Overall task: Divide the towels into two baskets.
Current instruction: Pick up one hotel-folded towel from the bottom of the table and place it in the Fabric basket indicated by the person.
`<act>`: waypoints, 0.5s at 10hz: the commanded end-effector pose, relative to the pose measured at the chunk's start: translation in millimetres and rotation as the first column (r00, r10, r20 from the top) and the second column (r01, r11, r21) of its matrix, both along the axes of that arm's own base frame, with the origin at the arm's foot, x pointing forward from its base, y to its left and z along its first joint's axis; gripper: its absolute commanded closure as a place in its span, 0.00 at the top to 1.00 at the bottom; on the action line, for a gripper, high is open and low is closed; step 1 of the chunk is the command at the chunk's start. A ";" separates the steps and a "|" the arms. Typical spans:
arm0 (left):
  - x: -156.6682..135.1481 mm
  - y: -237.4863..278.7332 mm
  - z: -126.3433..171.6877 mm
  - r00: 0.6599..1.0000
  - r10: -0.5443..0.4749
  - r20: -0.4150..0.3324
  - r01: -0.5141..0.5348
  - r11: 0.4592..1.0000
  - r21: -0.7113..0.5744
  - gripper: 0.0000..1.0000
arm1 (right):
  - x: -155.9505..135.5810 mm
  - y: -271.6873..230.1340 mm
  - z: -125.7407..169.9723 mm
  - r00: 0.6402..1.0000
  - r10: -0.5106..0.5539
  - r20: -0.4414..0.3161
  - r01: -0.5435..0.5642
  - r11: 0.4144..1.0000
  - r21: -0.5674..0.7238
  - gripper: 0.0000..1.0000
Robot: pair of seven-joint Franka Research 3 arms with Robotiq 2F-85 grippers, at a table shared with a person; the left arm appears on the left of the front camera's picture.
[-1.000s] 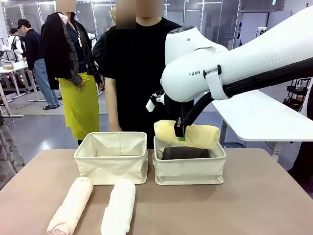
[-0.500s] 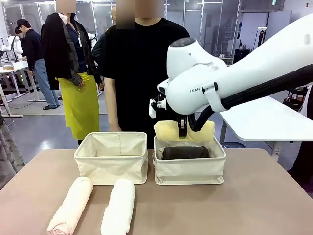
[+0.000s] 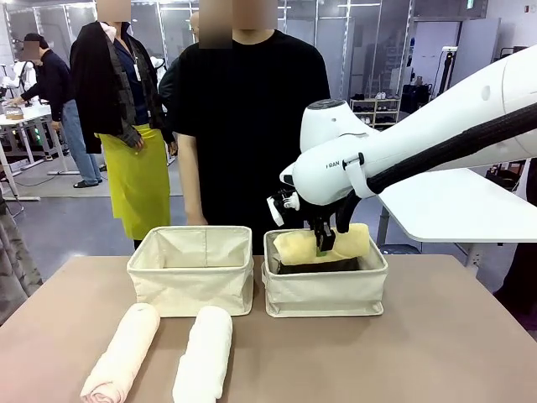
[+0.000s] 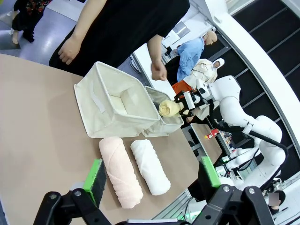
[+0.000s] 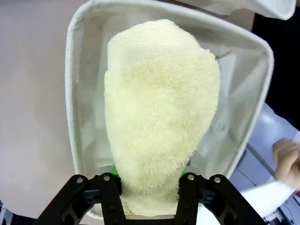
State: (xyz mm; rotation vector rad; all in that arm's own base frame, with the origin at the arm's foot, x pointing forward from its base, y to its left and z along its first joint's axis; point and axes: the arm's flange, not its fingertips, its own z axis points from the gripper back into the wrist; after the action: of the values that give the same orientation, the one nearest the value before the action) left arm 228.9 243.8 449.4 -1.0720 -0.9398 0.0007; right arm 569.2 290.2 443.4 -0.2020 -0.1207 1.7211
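The right tool point(image 3: 323, 246) grips the pale yellow rolled terry towel point(image 3: 294, 246) at its middle, at the mouth of the right cream canvas basket point(image 3: 325, 294). Lower it level and let go only once it rests on the dark grey towel roll point(image 3: 340, 266) beneath. The matching left basket point(image 3: 190, 290), at 9 o'clock, is empty. The pale pink towel roll point(image 3: 123, 353) and white towel roll point(image 3: 204, 357) lie on the surface point(image 3: 436, 353) at its 6 o'clock. The left tool point(image 4: 152, 180) gapes.

Count: four towels: pink towel point(image 3: 122, 353), white towel point(image 3: 204, 355), yellow towel point(image 3: 336, 243), grey towel point(image 3: 294, 269). Two baskets: left basket point(image 3: 191, 290), right basket point(image 3: 325, 295).
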 end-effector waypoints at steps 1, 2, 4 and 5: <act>-2.6 0.7 1.7 1.000 -0.004 0.012 0.004 1.000 -0.004 1.00 | 8.9 3.1 1.0 0.998 -0.005 -0.057 0.005 1.000 -0.003 0.42; -2.6 0.7 1.7 1.000 -0.004 0.012 0.004 1.000 -0.004 1.00 | 11.3 3.0 -3.2 0.997 -0.025 -0.072 0.026 1.000 0.005 0.64; -2.6 0.7 1.7 1.000 -0.004 0.012 0.004 1.000 -0.004 1.00 | 8.7 3.0 -4.8 0.996 -0.030 -0.079 0.030 1.000 0.002 1.00; -2.6 0.7 1.7 1.000 -0.004 0.012 0.004 1.000 -0.004 1.00 | 7.9 3.4 -6.3 0.996 -0.033 -0.085 0.033 0.999 0.002 1.00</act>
State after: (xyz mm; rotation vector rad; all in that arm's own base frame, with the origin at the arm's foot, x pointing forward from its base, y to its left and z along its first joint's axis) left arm 228.9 243.8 449.4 -1.0720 -0.9399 0.0007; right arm 578.0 289.7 432.5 -0.1438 -0.0631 1.7063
